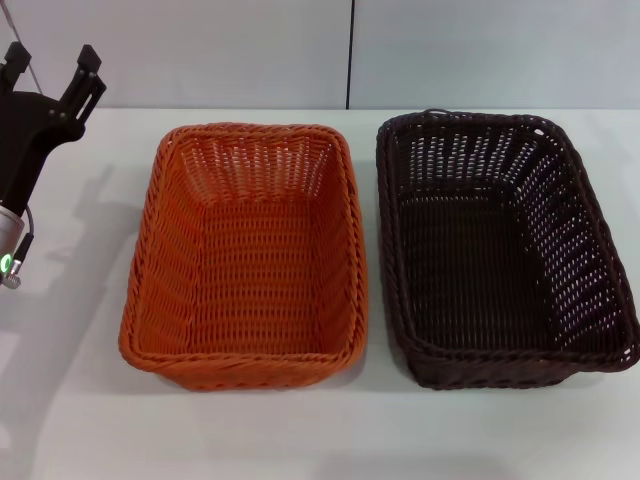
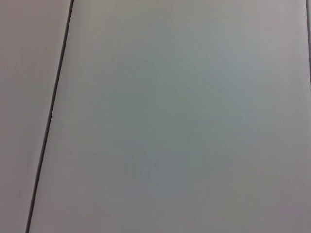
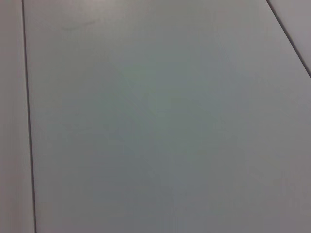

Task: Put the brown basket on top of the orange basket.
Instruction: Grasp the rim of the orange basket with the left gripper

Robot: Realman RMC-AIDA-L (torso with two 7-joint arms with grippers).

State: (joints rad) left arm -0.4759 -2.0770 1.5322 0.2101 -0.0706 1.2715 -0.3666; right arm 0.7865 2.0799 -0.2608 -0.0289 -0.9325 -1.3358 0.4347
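The orange basket [image 1: 250, 255] sits on the white table in the middle of the head view, empty and upright. The brown basket [image 1: 500, 250] stands right beside it on the right, also empty and upright, a narrow gap between their rims. My left gripper [image 1: 52, 62] is raised at the far left, well clear of the orange basket, with its fingers spread and nothing between them. My right gripper is out of view. Both wrist views show only plain pale panels with dark seams.
The white table [image 1: 300, 430] stretches in front of and to the left of the baskets. A pale wall with a dark vertical seam [image 1: 351, 50] stands behind the table.
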